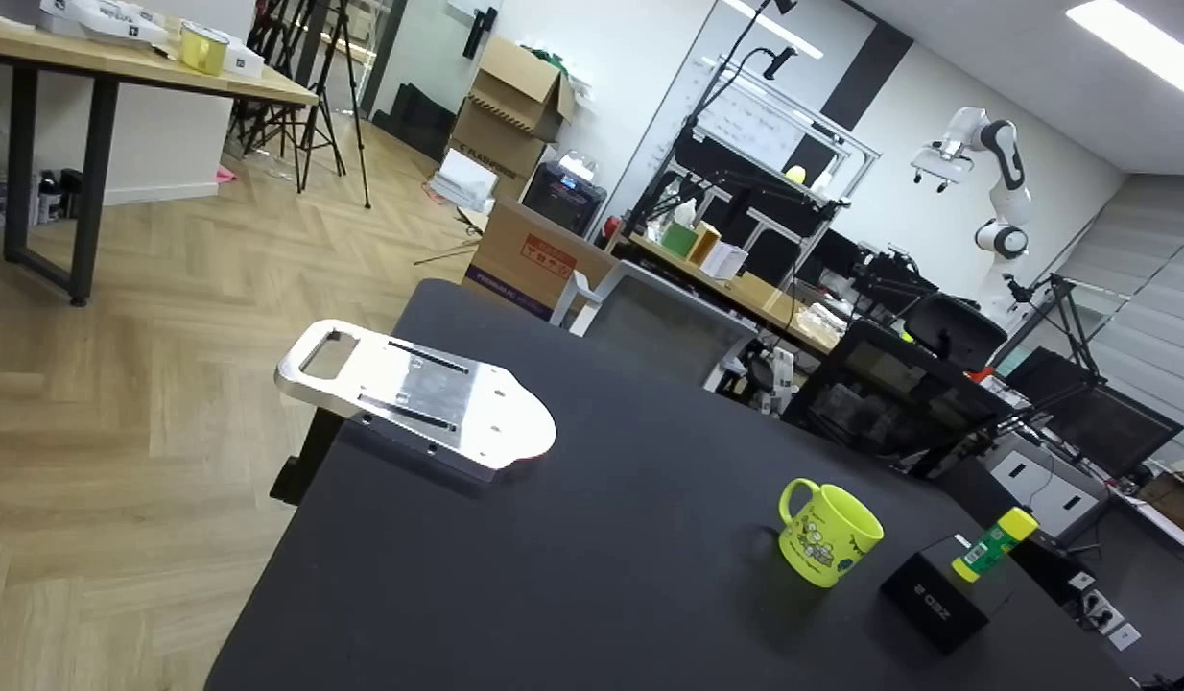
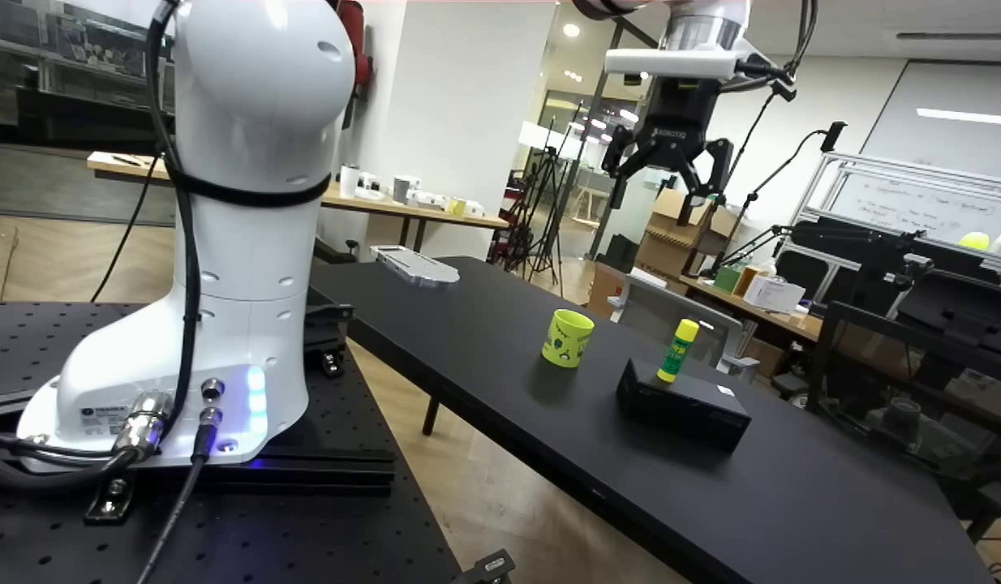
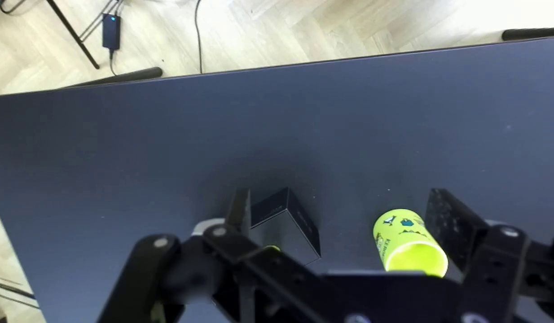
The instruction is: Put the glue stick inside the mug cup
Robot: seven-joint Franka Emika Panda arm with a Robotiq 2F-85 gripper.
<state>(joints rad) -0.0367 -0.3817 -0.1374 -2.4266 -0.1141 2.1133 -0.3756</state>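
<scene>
The green glue stick with a yellow cap stands upright on a flat black box in both exterior views [image 1: 995, 544] [image 2: 678, 350]. In the wrist view only a small yellow edge of the glue stick [image 3: 272, 247] shows past a gripper link. The lime mug stands upright on the dark table, beside the box, in both exterior views [image 1: 817, 542] [image 2: 567, 338] and in the wrist view [image 3: 400, 233]. Its handle shows in an exterior view. My gripper [image 2: 651, 203] is open and empty, high above the table; its spread fingers also show in the wrist view [image 3: 340, 202].
The black box [image 1: 937, 605] under the glue stick also shows in an exterior view [image 2: 683, 410] and the wrist view [image 3: 281, 235]. A white slicer [image 1: 496, 413] lies at a far table edge. The arm's base [image 2: 249, 349] stands beside the table. Chairs stand behind the table.
</scene>
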